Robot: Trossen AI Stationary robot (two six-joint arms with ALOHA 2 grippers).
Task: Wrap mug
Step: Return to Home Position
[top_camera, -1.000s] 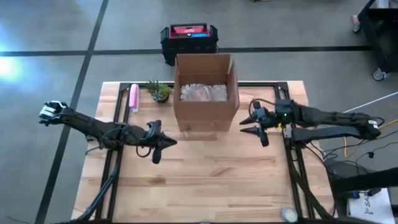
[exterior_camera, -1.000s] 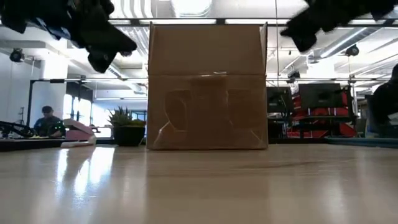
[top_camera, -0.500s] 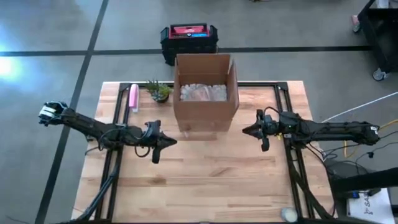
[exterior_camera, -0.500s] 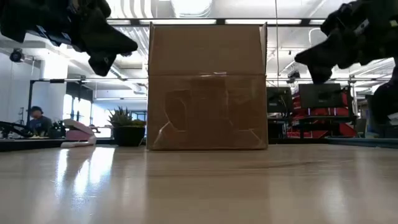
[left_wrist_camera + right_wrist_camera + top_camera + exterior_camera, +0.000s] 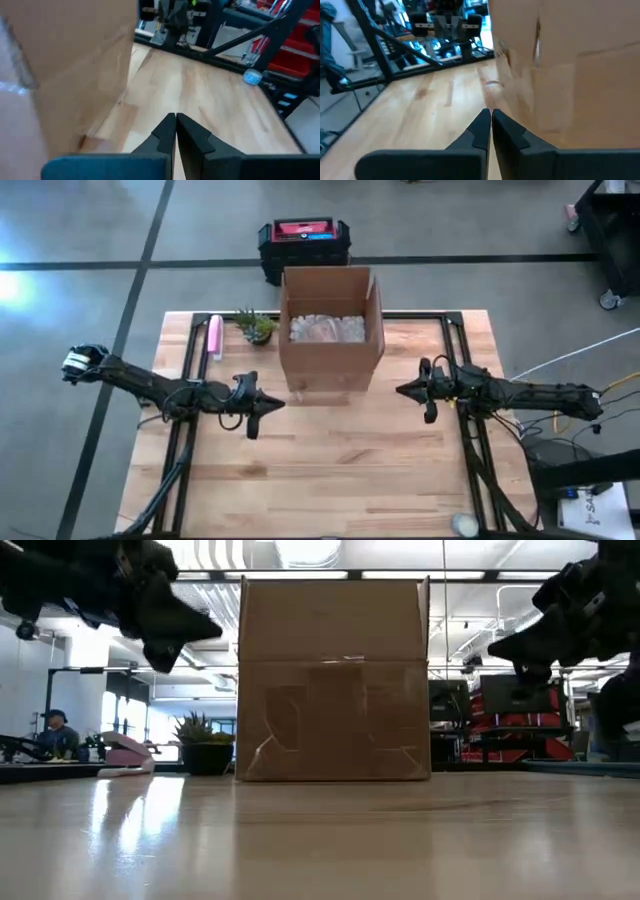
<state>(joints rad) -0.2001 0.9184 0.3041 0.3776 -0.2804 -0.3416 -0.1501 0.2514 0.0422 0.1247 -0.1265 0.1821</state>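
Bright, even overhead light. Low view: ceiling strip lights [image 5: 300, 552] blow out. The left arm [image 5: 110, 590] and right arm [image 5: 570, 620] read as backlit silhouettes, the cardboard box [image 5: 333, 680] face is shaded, and the tabletop [image 5: 320, 840] is glossy with reflections. High view: glare patch on the floor [image 5: 12, 288]. Shadows are soft.

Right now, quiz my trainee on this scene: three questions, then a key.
1. True or false: the wrapped mug lies inside the box.
2. The left gripper and right gripper are: A both open, B both shut, C one open, one shut.
3. In the high view, what stands on the table just left of the box?
Key: 1 true; 2 B; 3 the plant.
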